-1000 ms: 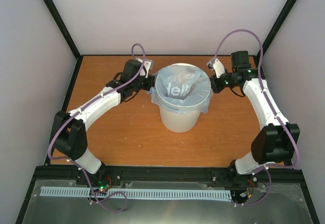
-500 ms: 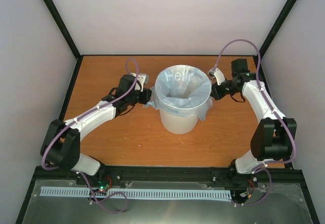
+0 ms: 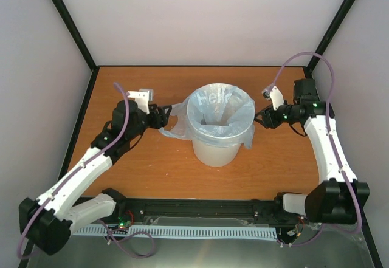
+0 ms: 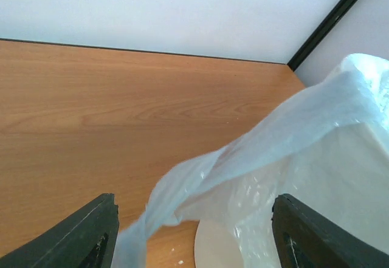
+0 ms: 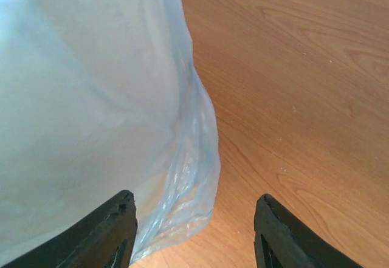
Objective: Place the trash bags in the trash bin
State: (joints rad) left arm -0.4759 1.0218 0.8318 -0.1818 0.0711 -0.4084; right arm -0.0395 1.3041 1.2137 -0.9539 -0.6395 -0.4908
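Observation:
The off-white trash bin [image 3: 217,151] stands mid-table. The pale-blue trash bag [image 3: 220,111] lines its mouth, "Hello" lettering on the far inner side, its edge folded over the rim. A loose flap [image 3: 174,126] hangs out to the left. My left gripper [image 3: 159,117] is open just left of that flap. In the left wrist view the flap [image 4: 243,158] drapes loosely between the wide-apart fingers [image 4: 91,237], with the bin's lower wall [image 4: 214,250] behind it. My right gripper [image 3: 262,120] is open to the right of the bin. The bag's hanging edge [image 5: 191,189] lies near its left finger [image 5: 112,231].
The wooden table [image 3: 152,171] is bounded by pale walls with black corner posts [image 3: 68,22]. A black rail [image 3: 200,207] runs along the near edge, by the arm bases. Purple cables loop over both arms.
Both grippers have opened and let go of the bag's edge at the rim. The left arm has drawn back to the left, the right slightly to the right. The bag's left flap now hangs free.

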